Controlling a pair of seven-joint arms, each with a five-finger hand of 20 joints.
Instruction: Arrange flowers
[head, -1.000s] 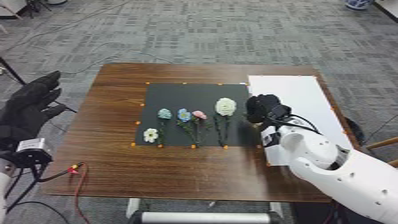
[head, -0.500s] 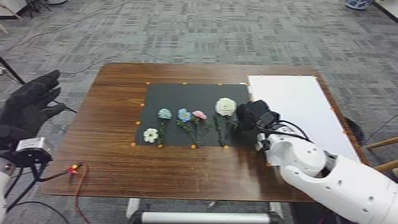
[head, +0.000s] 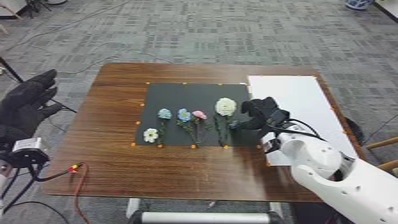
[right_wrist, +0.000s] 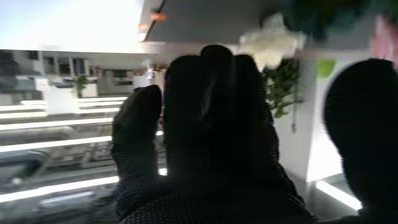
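In the head view, my right hand (head: 258, 114) is over the right edge of the black mat, its fingers close to the stem of the large white flower (head: 226, 106). To the left lie a pink flower (head: 199, 115), a blue one (head: 184, 115), a pale teal one (head: 164, 114) and a small white one (head: 150, 135). My left hand (head: 25, 105) is off the table's left side, fingers loosely spread. In the right wrist view, my right hand (right_wrist: 218, 130) has straight fingers and the thumb apart, with a white flower (right_wrist: 271, 44) beyond the fingertips and nothing held.
The black mat (head: 195, 91) lies on the brown table (head: 178, 170). A white sheet (head: 289, 95) covers the area on its right, partly under my right arm. A red cable (head: 81, 185) hangs over the front left part of the table.
My right hand moved left toward the large white flower's stem, then slightly back right. The flowers show no clear shift. My left hand has stayed nearly still.
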